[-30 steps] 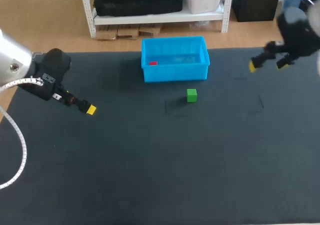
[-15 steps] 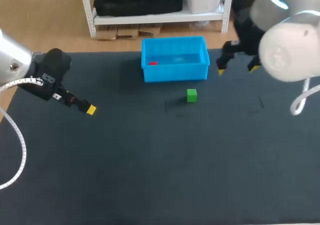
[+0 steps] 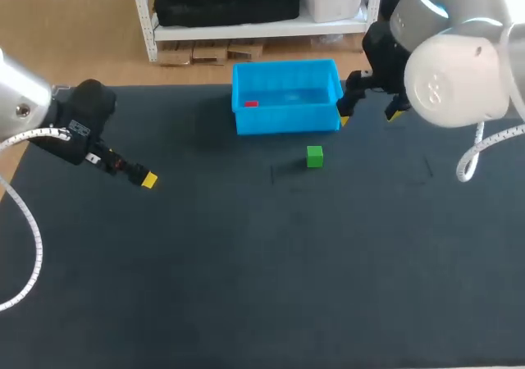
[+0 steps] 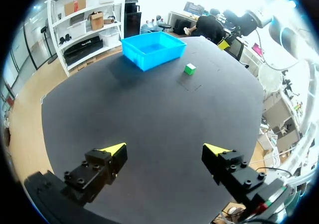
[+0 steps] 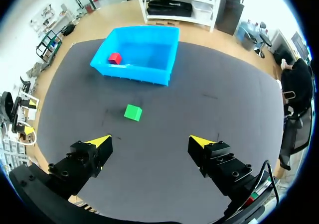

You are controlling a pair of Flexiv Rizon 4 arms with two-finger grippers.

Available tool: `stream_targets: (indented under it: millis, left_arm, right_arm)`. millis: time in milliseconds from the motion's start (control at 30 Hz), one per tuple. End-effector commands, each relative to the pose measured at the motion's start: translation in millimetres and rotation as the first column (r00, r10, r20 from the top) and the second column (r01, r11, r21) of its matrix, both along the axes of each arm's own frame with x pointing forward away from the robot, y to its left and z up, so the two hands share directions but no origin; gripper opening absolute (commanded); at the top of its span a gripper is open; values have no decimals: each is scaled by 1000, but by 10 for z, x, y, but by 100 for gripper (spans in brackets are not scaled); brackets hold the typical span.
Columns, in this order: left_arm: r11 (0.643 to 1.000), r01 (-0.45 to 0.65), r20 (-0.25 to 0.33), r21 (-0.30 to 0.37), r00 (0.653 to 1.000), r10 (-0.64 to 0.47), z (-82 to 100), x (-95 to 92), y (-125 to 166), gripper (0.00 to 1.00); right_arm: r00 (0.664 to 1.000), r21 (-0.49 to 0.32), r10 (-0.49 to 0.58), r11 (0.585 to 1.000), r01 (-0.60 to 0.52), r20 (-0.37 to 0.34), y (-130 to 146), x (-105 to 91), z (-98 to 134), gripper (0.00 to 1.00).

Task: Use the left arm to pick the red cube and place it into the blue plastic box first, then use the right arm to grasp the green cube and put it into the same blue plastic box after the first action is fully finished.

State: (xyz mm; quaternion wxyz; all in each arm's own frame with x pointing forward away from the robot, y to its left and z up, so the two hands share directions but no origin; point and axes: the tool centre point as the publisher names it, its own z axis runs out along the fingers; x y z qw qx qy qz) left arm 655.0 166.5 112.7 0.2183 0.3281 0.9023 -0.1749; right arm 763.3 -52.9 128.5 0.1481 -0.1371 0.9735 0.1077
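**Red cube in the box, green cube on the mat, right arm drawing near**

In the head view the right arm's pale elbow covers the far right corner of the dark surface (image 3: pixel 246 262), and the left pincer (image 4: pixel 167 149) shows only one yellow tip there. Its own wrist view shows it spread wide and empty. From that wrist the box wall hides the red cube (image 3: pixel 251 103), which lies in the left end of the blue plastic box (image 3: pixel 286 120). The green cube (image 3: pixel 314 157) sits on the surface just in front of the box, apart from it.

The right pincer (image 3: pixel 369 116), spread and empty, has swung in from the surface's right edge to just beside the box's right end. The left arm and both cubes have not shifted.
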Motion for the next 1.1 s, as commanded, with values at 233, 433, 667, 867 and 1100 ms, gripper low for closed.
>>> stream_targets:
  millis: [233,433,667,867,1100]
  left_arm:
    - [1000,2,2,-4,1000,-2,-9,2,3,100]
    - [1000,2,2,-4,1000,-2,-9,2,3,100]
    - [1000,2,2,-4,1000,-2,-9,2,3,100]
    - [1000,2,2,-4,1000,-2,-9,2,3,100]
    - [1000,2,2,-4,1000,-2,-9,2,3,100]
  right_arm:
    - [999,-37,-17,999,15,-43,42,29,-17,100]
    - [994,-74,-85,994,80,-69,228,96,-121,100]
    - [985,-140,-151,981,138,-88,421,138,-223,100]
    - [979,-159,-174,975,157,-101,508,194,-310,100]
    - [980,-162,-173,975,155,-102,549,277,-394,100]
